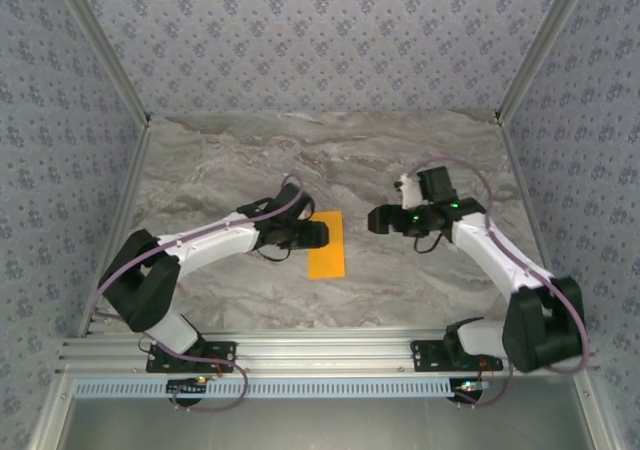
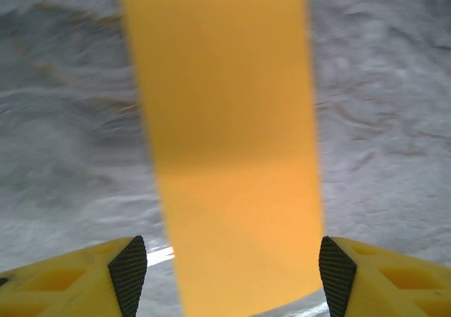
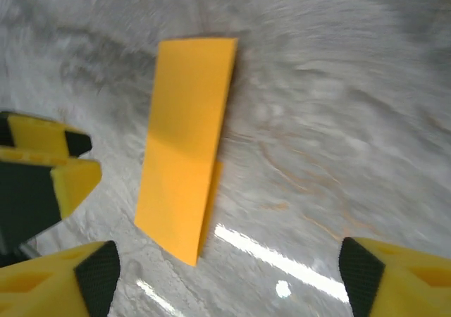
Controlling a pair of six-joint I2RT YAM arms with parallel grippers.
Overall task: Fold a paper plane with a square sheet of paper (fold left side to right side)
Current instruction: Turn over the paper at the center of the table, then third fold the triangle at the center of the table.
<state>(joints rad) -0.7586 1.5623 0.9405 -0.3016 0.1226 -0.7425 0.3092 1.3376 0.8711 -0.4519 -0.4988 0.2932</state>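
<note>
The square sheet of paper [image 1: 326, 245] lies flat on the marble table, folded in half into a narrow bright-orange rectangle. In the right wrist view the sheet [image 3: 187, 141] shows a lower layer peeking out along its right edge. My left gripper [image 1: 320, 233] hovers at the sheet's left edge and is open. In its wrist view the orange strip [image 2: 225, 141] runs between the two black pads [image 2: 128, 275] without touching either. My right gripper [image 1: 375, 219] is open, a little to the right of the sheet, with bare table between its fingers [image 3: 99, 278].
The grey marble table [image 1: 420, 280] is walled by patterned panels on three sides. An aluminium rail [image 1: 320, 355] with both arm bases runs along the near edge. The left gripper's yellow fingers [image 3: 63, 169] show beside the sheet in the right wrist view.
</note>
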